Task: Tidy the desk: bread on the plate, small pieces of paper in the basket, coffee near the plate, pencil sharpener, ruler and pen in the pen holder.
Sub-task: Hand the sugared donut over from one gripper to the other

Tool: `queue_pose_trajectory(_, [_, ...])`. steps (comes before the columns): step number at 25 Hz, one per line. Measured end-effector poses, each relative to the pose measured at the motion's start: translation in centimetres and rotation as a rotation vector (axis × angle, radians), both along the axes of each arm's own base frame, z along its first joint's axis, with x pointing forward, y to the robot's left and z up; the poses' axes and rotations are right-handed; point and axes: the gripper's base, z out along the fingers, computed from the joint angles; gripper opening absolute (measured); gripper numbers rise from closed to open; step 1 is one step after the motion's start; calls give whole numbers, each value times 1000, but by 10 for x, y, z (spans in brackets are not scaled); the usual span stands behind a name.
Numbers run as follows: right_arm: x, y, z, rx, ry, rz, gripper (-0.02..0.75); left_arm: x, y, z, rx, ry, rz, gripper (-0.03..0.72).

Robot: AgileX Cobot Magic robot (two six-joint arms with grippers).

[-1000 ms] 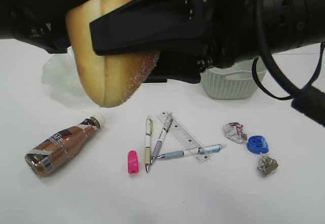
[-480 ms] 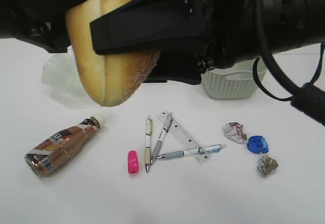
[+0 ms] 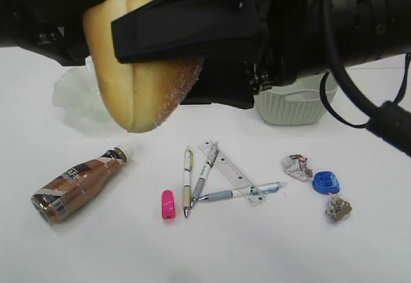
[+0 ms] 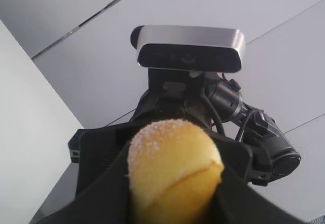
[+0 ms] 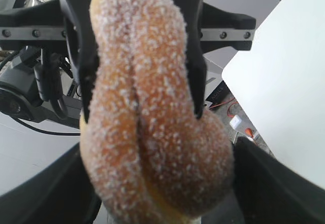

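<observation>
Brown and silver, the coffee is lying on its side at the left of the white table, its white cap pointing up and to the right. Behind it the pale green plate is sitting empty as far as can be seen, partly hidden by the bread, which is hanging in the air close to the exterior camera, above and in front of the plate and not touching the table. The left gripper is clamping the bread: in the right wrist view its black fingers are pressing on both flanks of the sugared bun. The right gripper is reaching in from the right with the same bun lying between its widely spread jaws, but whether they are pressing on it or standing off it is not clear. Below, near the middle of the table, a pink pencil sharpener is lying just left of a yellow pen; a grey pen and a blue pen are crossing the clear ruler. Farther back to the right the basket is standing half hidden behind the right arm. At the right, a crumpled white paper, a blue scrap and a brownish wad are lying close together.
</observation>
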Motion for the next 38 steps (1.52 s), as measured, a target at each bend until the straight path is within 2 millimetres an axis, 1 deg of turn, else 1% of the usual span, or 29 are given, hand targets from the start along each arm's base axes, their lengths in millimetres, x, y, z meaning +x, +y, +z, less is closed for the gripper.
queue_pose_trajectory(5, [1,0,2,25,18,-10,653,0,0,0,-2,0,-4,215])
queue_pose_trajectory(7, [1,1,4,42,29,-20,637,0,0,0,-5,1,-5,215])
queue_pose_trajectory(11, [2,1,5,49,35,-25,579,0,0,1,-13,8,-4,215])
queue_pose_trajectory(14, [2,1,5,49,35,-25,565,0,0,1,-13,14,-4,215])
queue_pose_trajectory(33, [1,1,3,32,27,-16,561,-2,0,1,2,3,-11,215])
queue_pose_trajectory(38, [5,-6,2,19,38,-29,559,-2,0,0,9,5,-2,215])
